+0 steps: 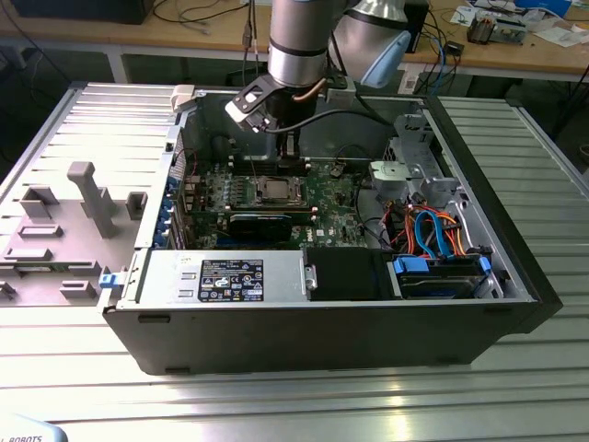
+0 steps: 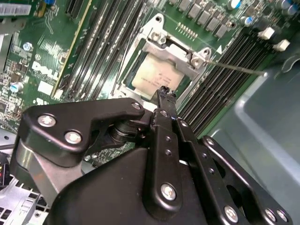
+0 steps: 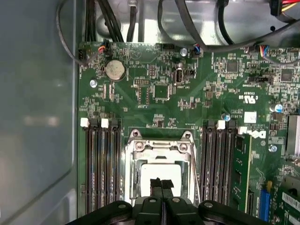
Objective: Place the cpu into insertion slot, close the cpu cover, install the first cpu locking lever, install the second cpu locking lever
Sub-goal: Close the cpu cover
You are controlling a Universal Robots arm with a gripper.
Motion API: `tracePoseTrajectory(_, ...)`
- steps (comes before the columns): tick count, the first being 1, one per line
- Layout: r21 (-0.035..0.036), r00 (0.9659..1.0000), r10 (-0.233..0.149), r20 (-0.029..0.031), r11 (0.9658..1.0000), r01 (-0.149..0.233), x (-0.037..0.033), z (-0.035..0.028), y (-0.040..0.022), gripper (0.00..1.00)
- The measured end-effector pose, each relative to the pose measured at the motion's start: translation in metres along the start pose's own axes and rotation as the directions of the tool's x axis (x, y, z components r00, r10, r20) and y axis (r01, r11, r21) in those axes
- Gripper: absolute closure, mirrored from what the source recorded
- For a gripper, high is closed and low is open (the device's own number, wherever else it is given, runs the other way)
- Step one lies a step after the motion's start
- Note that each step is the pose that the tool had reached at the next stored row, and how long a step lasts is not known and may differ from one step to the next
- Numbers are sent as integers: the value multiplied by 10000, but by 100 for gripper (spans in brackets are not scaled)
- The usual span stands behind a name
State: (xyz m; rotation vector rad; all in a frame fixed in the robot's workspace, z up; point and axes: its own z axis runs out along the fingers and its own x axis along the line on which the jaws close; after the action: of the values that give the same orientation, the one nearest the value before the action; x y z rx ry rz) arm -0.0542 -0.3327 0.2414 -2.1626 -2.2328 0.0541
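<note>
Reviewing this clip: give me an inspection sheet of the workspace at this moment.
Surface: ribbed metal table carrying an open computer case.
Job's things: cpu sits in the socket, cpu cover open.
Clutter: grey fixture block on the exterior view's left.
Grippers: gripper shut, directly above the cpu.
Cables: orange and blue cables by the drive bay.
Surroundings: wooden bench behind.
</note>
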Motion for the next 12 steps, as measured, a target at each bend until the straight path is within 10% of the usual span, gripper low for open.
tracePoseTrajectory(12,0,10000,1,1,10000,-1,5,122,-140,89)
